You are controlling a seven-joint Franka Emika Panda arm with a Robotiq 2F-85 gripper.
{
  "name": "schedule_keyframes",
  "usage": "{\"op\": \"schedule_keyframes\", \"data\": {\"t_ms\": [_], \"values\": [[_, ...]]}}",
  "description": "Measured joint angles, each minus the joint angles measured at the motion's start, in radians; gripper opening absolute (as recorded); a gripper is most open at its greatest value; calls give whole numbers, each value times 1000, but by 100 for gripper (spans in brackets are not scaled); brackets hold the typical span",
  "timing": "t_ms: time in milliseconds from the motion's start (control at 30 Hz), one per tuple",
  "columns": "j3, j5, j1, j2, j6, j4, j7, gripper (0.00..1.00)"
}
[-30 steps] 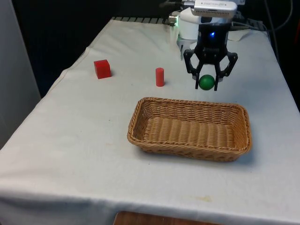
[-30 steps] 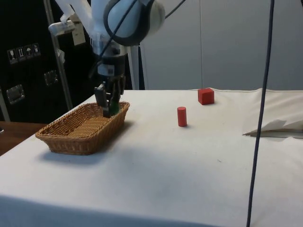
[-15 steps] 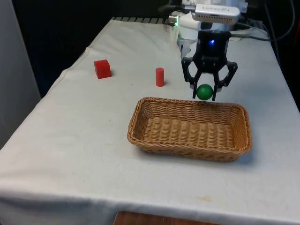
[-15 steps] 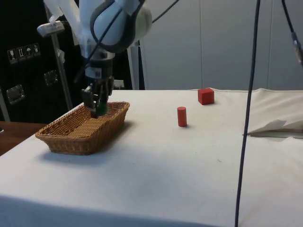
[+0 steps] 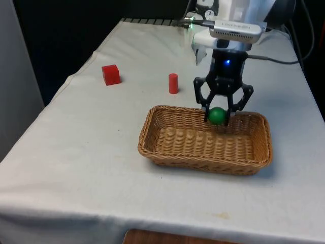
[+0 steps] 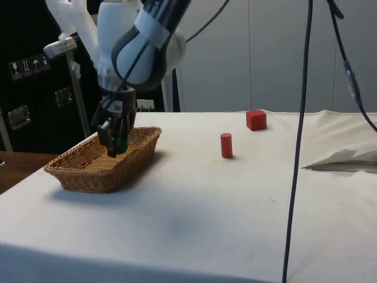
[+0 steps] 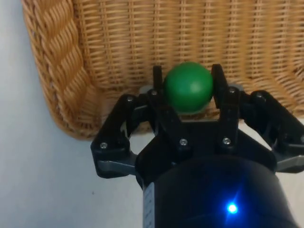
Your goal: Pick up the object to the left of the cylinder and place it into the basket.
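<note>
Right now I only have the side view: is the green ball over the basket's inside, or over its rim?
Observer: Inside. The wrist view shows the green ball over the woven floor of the basket, just past one wall.
Operator: Do the jaws hold it on both sides?
Observer: Yes. The wrist view shows fingers pressed against opposite sides of it.
Operator: Which wall?
Observer: In the front view, the far long wall, near its middle.
</note>
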State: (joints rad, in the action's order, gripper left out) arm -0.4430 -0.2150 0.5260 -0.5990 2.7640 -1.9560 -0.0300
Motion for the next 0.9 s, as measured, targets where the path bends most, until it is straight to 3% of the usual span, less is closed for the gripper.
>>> {"op": "schedule_keyframes", "data": {"t_ms": [267, 633, 900], "values": [[-13, 0, -9, -73, 44, 46, -1, 0], [-27, -3, -35, -171, 71, 130, -1, 0], [-26, -3, -35, -177, 72, 137, -1, 0]]}}
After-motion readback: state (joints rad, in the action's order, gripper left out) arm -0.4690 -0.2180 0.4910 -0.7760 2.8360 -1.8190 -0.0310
